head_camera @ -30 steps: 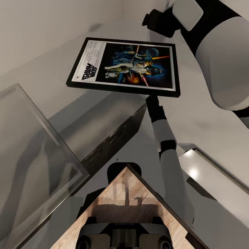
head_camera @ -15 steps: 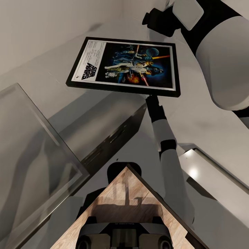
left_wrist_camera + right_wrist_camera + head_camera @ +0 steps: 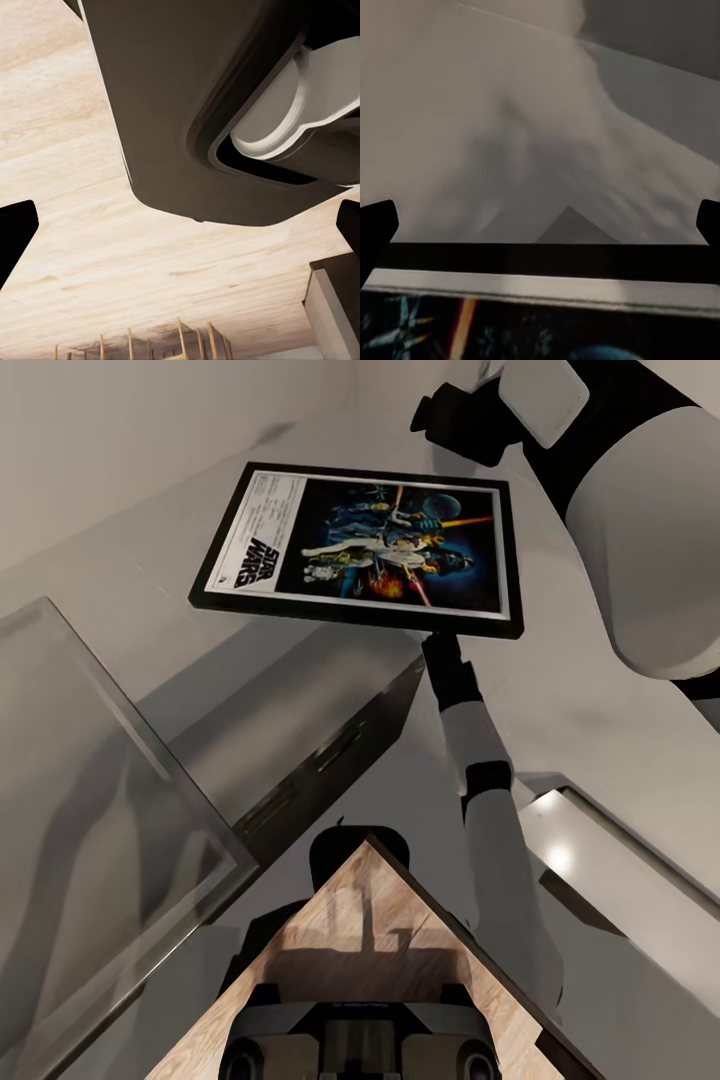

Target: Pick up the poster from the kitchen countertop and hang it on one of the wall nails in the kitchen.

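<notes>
Kitchen corner, pale walls above a smooth light grey L-shaped kitchen countertop. Flat on that worktop, below the right gripper: the rectangular black-framed Star Wars poster, not yet held. Right gripper's jaws wide open. Left gripper down by the trunk, fingertips wide, nothing between. Likely hazard once gripped: a one-edge hold on so broad a panel, prone to swinging, slipping or clipping the wall on the way to a nail. Not lifted or tipped since a second ago.
</notes>
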